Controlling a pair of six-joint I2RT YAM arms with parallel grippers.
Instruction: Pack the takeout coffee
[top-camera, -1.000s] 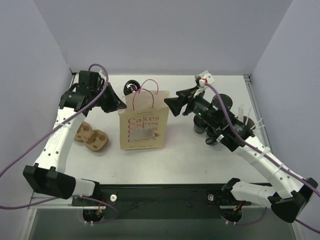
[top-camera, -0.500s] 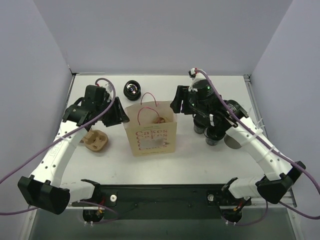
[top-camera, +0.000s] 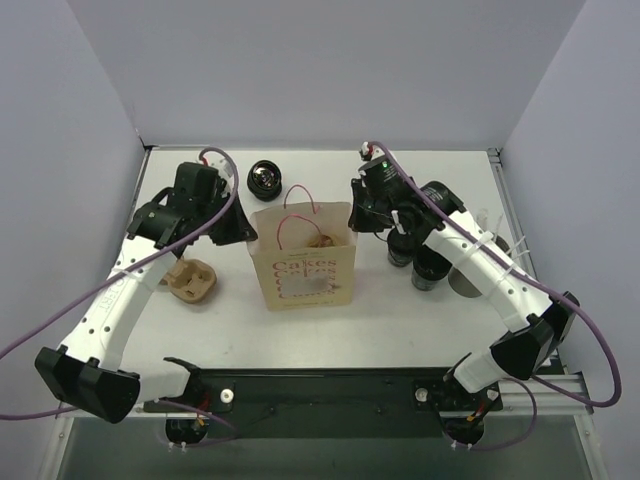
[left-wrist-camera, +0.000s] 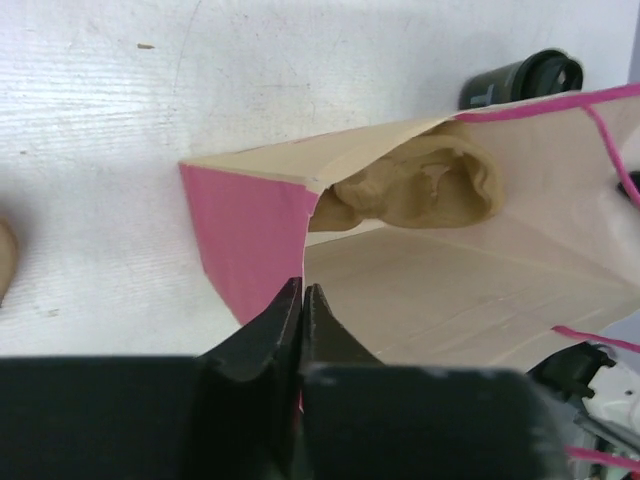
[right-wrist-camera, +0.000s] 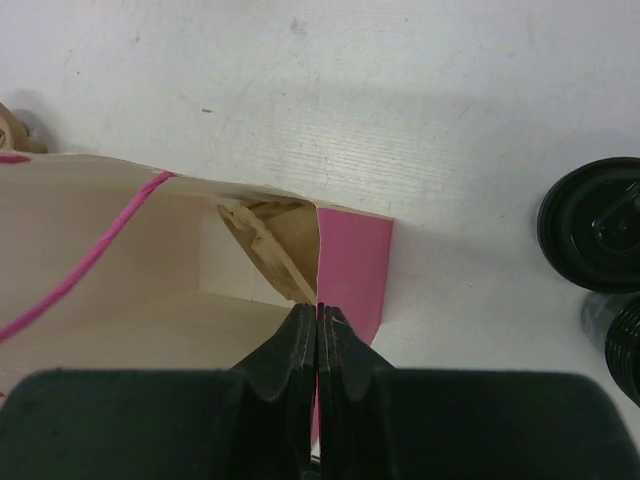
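Left tool (left-wrist-camera: 302, 297) and right tool (right-wrist-camera: 317, 318) now pinch opposite rims of the tan, pink-sided paper bag (top-camera: 303, 278), which is already open; small black lidded coffee cups (top-camera: 428, 274) wait outside on the white surface (top-camera: 400, 330), unpacked.

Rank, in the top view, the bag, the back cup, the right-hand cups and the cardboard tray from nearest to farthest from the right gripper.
1. bag: right rim pinched by the right gripper.
2. right-hand cups: just beside it.
3. back cup: behind the bag's left.
4. cardboard tray: far left.
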